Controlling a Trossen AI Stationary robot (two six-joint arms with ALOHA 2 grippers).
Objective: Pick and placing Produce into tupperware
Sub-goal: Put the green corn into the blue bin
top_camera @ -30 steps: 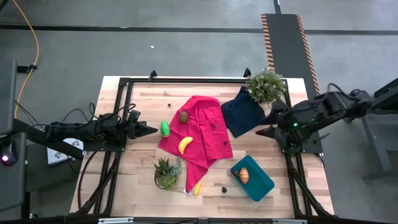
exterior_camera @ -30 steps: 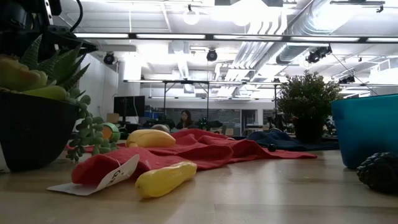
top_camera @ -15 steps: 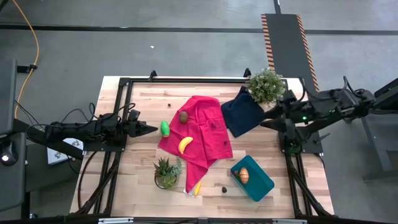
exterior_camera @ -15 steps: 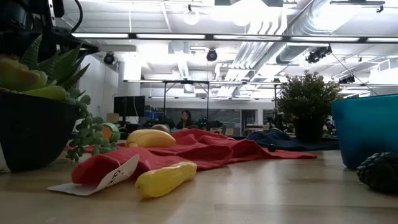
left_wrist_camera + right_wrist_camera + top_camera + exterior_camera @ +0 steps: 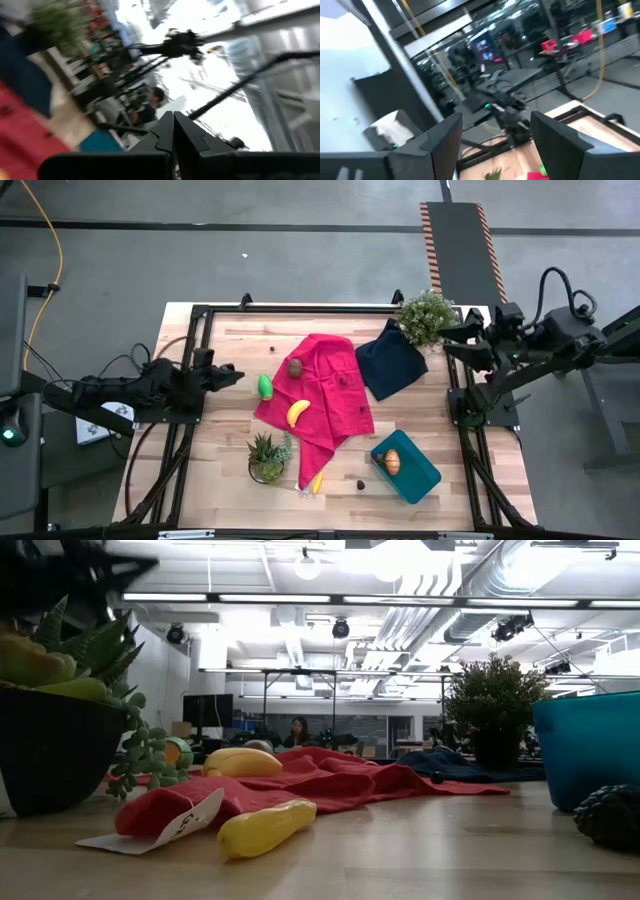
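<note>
The teal tupperware (image 5: 417, 479) stands at the near right and holds an orange piece (image 5: 392, 461). A banana (image 5: 297, 412) and a brown piece (image 5: 296, 366) lie on the red cloth (image 5: 335, 385). The green piece (image 5: 265, 387) lies on the wood at the cloth's left edge. A second banana (image 5: 317, 482) lies at the cloth's near end, in front in the low view (image 5: 265, 827). My left gripper (image 5: 236, 376) is shut, left of the green piece. My right gripper (image 5: 450, 342) is open, high over the table's right frame, and holds nothing.
A navy cloth (image 5: 390, 358) and a leafy potted plant (image 5: 427, 316) are at the far right. A succulent pot (image 5: 267, 458) stands near the front, left of the red cloth. A small dark lump (image 5: 361, 482) lies beside the tupperware. Black frame rails (image 5: 190, 360) line the table's sides.
My right gripper has risen and drawn back toward the table's far right corner, tipping up from slanting down to about level; it stays open. My left gripper has tipped upward and lifted a little, staying shut. The produce has not moved.
</note>
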